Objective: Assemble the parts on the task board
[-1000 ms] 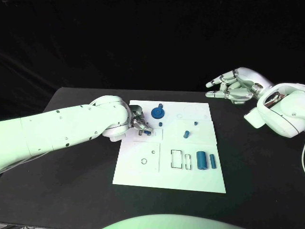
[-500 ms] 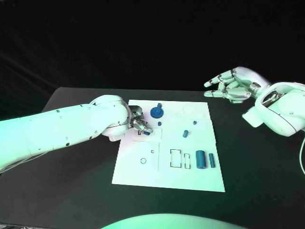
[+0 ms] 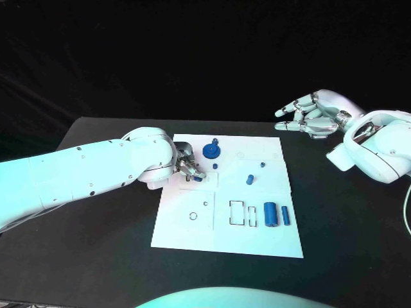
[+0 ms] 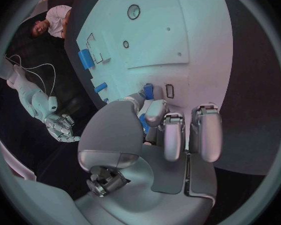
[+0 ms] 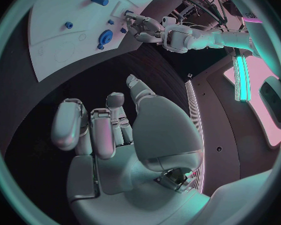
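Black table (image 3: 104, 212) carried the white board (image 3: 228, 240) at its middle. On the board's left edge the left hand (image 3: 189, 168) pinched a small blue part (image 3: 198, 179). Beyond the board's far right corner, the right hand (image 3: 314, 114) hung empty, fingers loosely apart. Two blue cylinders (image 3: 277, 214) lay near the board's right edge.

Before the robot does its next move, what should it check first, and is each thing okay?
1. Left hand holds a small blue part in its fingers: ok.
2. Part is lined up with its slot: cannot tell, fingers hide it.
3. Right hand is off the task board, holding nothing: ok.
4. Blue cylinders lie clear of the left hand: ok.
5. Round blue part sits undisturbed near the far edge: ok.
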